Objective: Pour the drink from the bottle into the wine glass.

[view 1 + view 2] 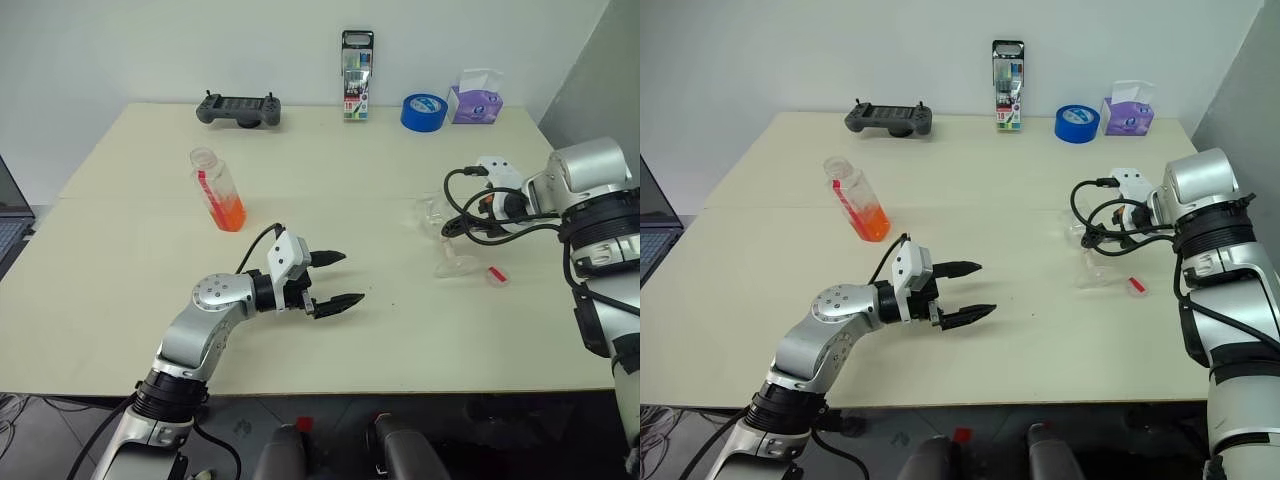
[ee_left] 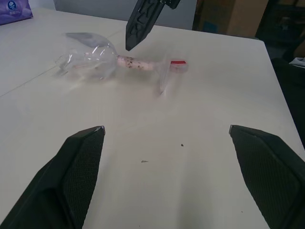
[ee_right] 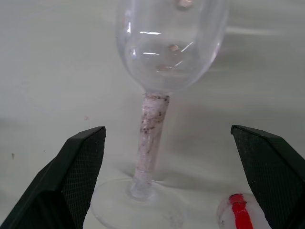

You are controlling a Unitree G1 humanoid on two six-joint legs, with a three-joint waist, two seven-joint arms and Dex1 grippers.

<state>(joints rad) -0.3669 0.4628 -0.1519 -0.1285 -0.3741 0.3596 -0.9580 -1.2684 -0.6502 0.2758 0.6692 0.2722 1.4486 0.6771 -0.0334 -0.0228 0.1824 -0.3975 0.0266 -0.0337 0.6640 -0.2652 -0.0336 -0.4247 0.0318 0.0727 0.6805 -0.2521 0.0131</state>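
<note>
The bottle [image 1: 213,186] stands uncapped on the left half of the table, the orange drink [image 1: 230,214] filling its lower part. On the right the wine glass [image 1: 442,240] lies on its side, with the red-and-white cap [image 1: 496,275] next to its foot. My right gripper [image 3: 167,129] hangs open just above the glass, pointing down, its fingers on either side of the pale speckled stem [image 3: 150,138] without touching it. My left gripper [image 1: 353,277] is open and empty over the middle of the table, pointing right towards the glass [image 2: 90,57].
Along the far edge stand a black game controller [image 1: 239,109], a box of pens [image 1: 356,75], a blue tape roll [image 1: 424,111] and a purple tissue box [image 1: 475,100]. A laptop [image 1: 10,215] pokes in at the left.
</note>
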